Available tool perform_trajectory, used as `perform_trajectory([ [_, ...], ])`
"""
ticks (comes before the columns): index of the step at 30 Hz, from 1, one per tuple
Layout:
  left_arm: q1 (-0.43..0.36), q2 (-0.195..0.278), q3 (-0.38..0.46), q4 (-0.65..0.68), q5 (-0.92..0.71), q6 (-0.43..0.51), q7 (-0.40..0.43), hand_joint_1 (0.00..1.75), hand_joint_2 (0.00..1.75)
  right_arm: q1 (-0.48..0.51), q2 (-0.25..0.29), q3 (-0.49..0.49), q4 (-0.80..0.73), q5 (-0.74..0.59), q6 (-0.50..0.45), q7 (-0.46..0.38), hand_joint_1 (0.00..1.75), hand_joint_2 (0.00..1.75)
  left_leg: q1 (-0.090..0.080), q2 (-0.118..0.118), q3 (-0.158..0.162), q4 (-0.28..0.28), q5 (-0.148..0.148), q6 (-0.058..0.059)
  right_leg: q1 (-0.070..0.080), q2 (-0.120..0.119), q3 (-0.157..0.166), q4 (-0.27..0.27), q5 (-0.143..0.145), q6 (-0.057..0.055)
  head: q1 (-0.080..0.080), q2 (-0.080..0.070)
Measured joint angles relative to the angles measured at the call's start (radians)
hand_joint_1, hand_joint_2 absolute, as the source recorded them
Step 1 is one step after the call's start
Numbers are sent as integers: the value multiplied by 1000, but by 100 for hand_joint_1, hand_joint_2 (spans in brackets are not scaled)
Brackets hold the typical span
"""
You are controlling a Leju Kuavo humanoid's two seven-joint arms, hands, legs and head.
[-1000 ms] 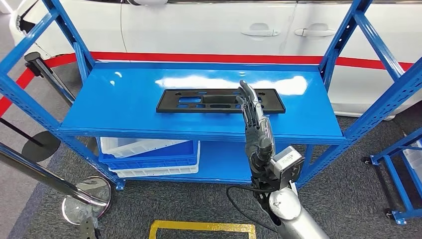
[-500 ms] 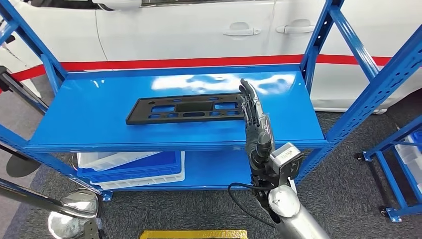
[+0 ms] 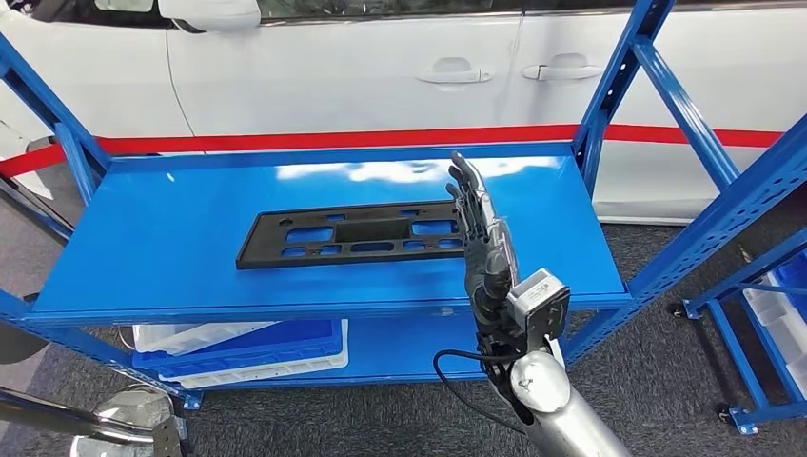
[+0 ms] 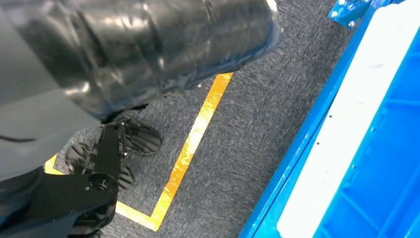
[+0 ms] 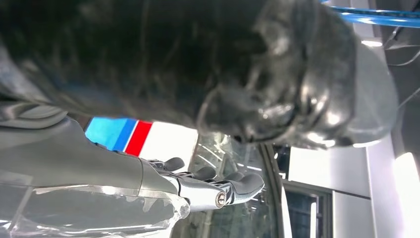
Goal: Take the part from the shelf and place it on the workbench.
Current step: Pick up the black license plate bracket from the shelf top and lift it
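Part [image 3: 362, 235], a flat black slotted panel, lies at centre frame on the blue shelf [image 3: 171, 248]; right hand [image 3: 481, 233] rises from lower right, fingers straight and apart, holding nothing, at the panel's right end; left hand's fingers cannot be told

part [image 3: 357, 235] on shelf [image 3: 162, 248], crates [image 3: 243, 345] beneath, car [image 3: 381, 67] behind

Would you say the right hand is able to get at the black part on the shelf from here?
Probably yes: the right hand is raised, fingers straight, at the black part's right end, with nothing between them on the shelf.
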Motion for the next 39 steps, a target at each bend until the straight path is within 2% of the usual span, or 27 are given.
perform_trajectory([
  [1, 1, 0, -1, 0, 1, -1, 1, 0, 0, 1, 0, 0, 1, 0, 1, 1, 0, 0, 4, 0, 9, 4, -9, -4, -5, -2, 1, -36, 37, 6, 0, 0],
  [2, 2, -1, -2, 0, 2, -2, 3, 0, 0, 2, -1, 0, 2, 0, 3, 2, 0, 0, 8, 0, 17, 9, -19, -9, -9, -5, 14, -94, 85, 11, 0, 0],
  [3, 2, -1, -3, 0, 3, -3, 4, 0, 0, 1, -1, 0, 2, 0, 7, 3, 0, 0, 12, 0, 24, 14, -29, -16, -10, -8, 26, -145, 119, 15, 1, 0],
  [4, 1, -1, -3, 1, 4, -3, 5, 0, 0, 0, -1, 1, 3, 0, 13, 6, 0, 0, 14, 0, 25, 21, -38, -23, -9, -11, 37, -185, 135, 11, 2, 0],
  [5, 1, -1, -3, 1, 4, -4, 7, 0, 0, -1, -2, 3, 4, 0, 20, 8, 0, 0, 14, 1, 24, 28, -46, -32, -6, -13, 40, -204, 141, 2, 2, 0],
  [7, 1, -1, -4, 1, 5, -5, 9, 0, 0, -3, -2, 6, 5, 0, 30, 12, 0, 0, 14, 3, 21, 39, -55, -47, 0, -12, 41, -207, 134, -22, 1, 0],
  [8, 1, -1, -4, 2, 5, -5, 9, 0, 0, -4, -2, 8, 5, 0, 33, 13, 0, 44, 14, 4, 23, 40, -59, -47, 1, -10, 42, -206, 138, -29, 0, 0],
  [11, -1, -3, -4, 2, 5, -7, 9, 0, 0, -8, -3, 13, 5, -1, 44, 14, 0, 175, 15, 5, 28, 31, -67, -29, 3, -7, 44, -205, 134, -35, -3, 0],
  [13, -4, -3, -5, 2, 5, -10, 9, 0, 0, -13, -3, 20, 6, 3, 58, 22, 0, 175, 15, 5, 31, 25, -67, -24, 3, -6, 44, -205, 132, -38, -3, 0],
  [19, -8, -4, -5, 2, 1, -14, 13, 0, 0, -51, 2, 70, 21, 89, 85, 58, 0, 175, 17, 5, 34, 17, -66, -25, 7, -5, 45, -205, 129, -43, -2, 0],
  [20, -9, -4, -6, 2, 1, -14, 14, 0, 0, -52, 5, 80, 24, 115, 79, 63, 0, 175, 18, 5, 35, 17, -66, -27, 8, -5, 46, -205, 129, -43, -2, 0],
  [24, -11, -5, -9, 2, 2, -15, 21, 0, 0, -52, 25, 137, 47, 282, 40, 90, 0, 175, 22, 5, 35, 15, -65, -53, 11, -5, 47, -205, 130, -45, -2, 0],
  [25, -12, -5, -10, 2, 1, -16, 25, 0, 0, -52, 33, 157, 57, 317, 35, 94, 0, 175, 22, 5, 35, 15, -65, -56, 11, -6, 47, -205, 130, -45, -2, 0],
  [31, -20, -8, -18, 2, -13, -20, 50, 0, 0, -65, 87, 268, 138, 440, 39, 97, 0, 175, 22, 5, 36, 16, -64, -62, 10, -8, 51, -206, 132, -46, -2, 0],
  [39, -31, -9, -36, 2, -31, -22, 75, 0, 0, -114, 148, 341, 253, 460, 56, 77, 0, 175, 21, 5, 37, 17, -64, -62, 9, -8, 53, -209, 133, -45, -2, 0],
])
